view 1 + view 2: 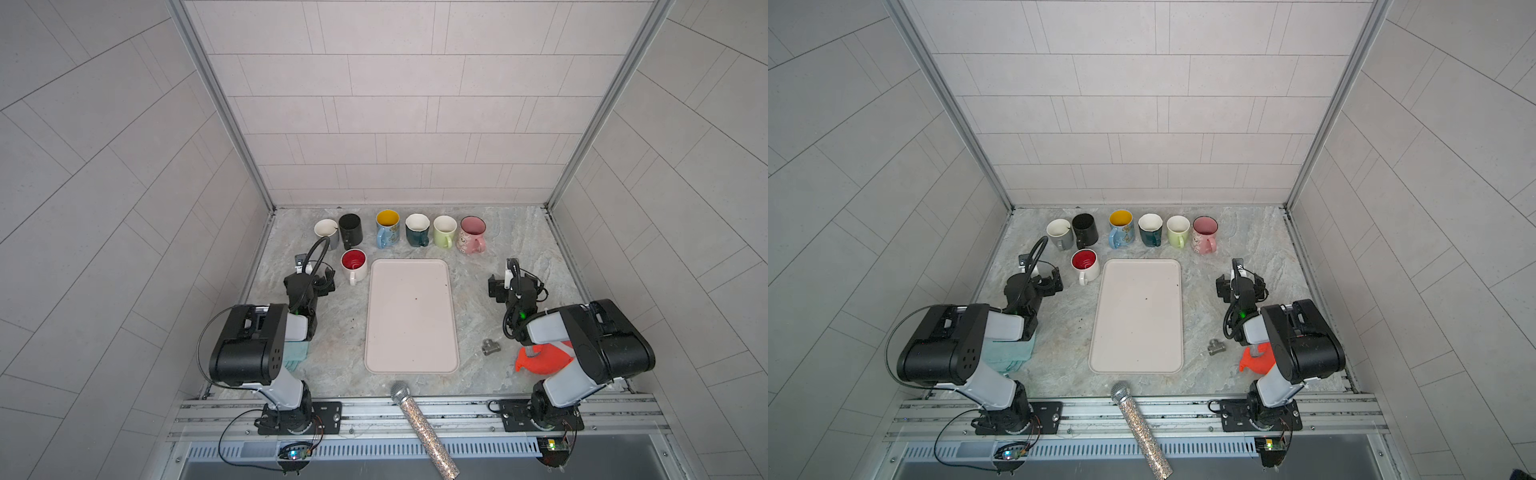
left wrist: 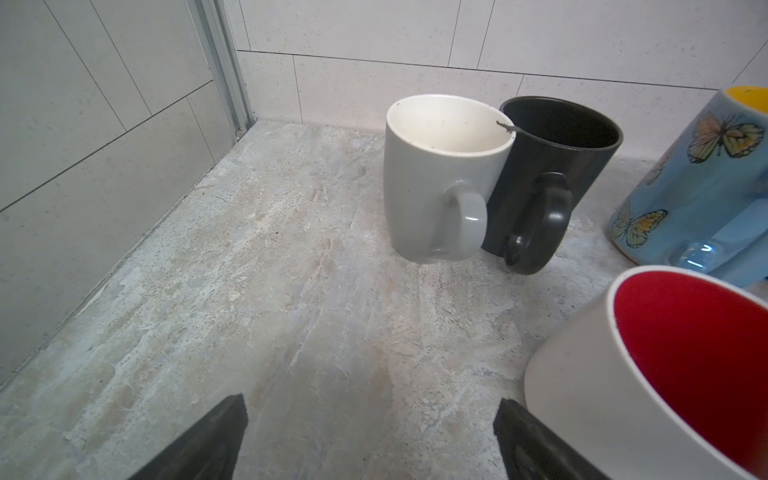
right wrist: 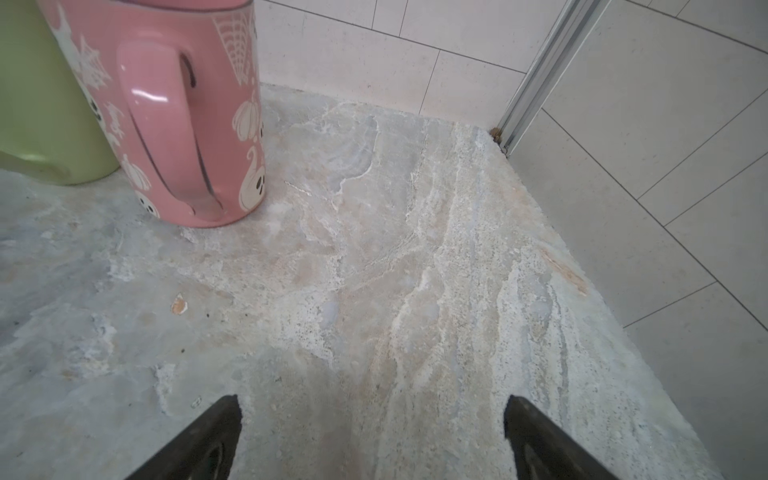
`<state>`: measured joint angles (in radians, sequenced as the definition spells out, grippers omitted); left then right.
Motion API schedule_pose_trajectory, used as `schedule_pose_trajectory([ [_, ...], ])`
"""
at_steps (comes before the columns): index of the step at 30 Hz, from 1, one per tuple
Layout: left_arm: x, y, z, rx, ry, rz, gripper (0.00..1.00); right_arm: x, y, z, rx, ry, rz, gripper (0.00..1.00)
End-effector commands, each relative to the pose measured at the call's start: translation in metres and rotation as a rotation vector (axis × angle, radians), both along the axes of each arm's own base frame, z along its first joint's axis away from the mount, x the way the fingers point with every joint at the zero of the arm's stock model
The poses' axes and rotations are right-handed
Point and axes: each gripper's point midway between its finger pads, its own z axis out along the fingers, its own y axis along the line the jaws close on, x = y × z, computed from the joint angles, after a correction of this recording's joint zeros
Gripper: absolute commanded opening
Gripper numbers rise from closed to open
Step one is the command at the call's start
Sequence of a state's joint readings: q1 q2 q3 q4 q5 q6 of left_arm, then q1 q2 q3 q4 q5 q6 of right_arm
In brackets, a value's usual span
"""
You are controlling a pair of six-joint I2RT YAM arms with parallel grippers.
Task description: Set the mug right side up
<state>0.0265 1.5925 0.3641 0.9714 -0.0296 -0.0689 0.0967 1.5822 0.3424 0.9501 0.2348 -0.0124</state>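
Every mug on the table shows its open mouth upward. The one I take for the job's own is the red-lined mug, upright on the table just off the tray's far left corner, with its handle pointing back along the tray's left edge. By my reading the turn is done, and the danger now is undoing it. The left gripper sits to the left of the tray's far end, jaws spread wide, nothing in them. In its wrist view one finger is right beside the mug's white wall. A swing toward the tray, rather than a straight pull away, could clip that wall or hook the handle and roll the mug over. Beyond the tray's far left corner the grey mug and black mug stand pressed close, touching or nearly so, I can't tell. The arm's cable loops up just in front of the grey one. Reach further out and that loop could drag it, and a falling mug would take its neighbour down. The right gripper hangs off the tray's right side near the far end, also wide open and empty. The pink mug stands beyond the tray's far right corner, and a careless sweep that way could topple it. A fresh grab on any upright mug would only risk flipping it back.
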Motion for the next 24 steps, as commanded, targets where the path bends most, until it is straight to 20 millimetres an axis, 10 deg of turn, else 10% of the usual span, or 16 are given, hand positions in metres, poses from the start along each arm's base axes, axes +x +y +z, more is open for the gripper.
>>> schedule_pose_trajectory([
  [1,0.0021,0.0008,0.0049,0.014,-0.010,-0.007,1.00,0.0089,-0.0025,0.0136,0.027,-0.046,0.005,0.99],
  [24,0.0018,0.0008,0.0049,0.014,-0.011,-0.009,1.00,0.0086,-0.0030,0.0135,0.028,-0.050,0.004,0.99],
])
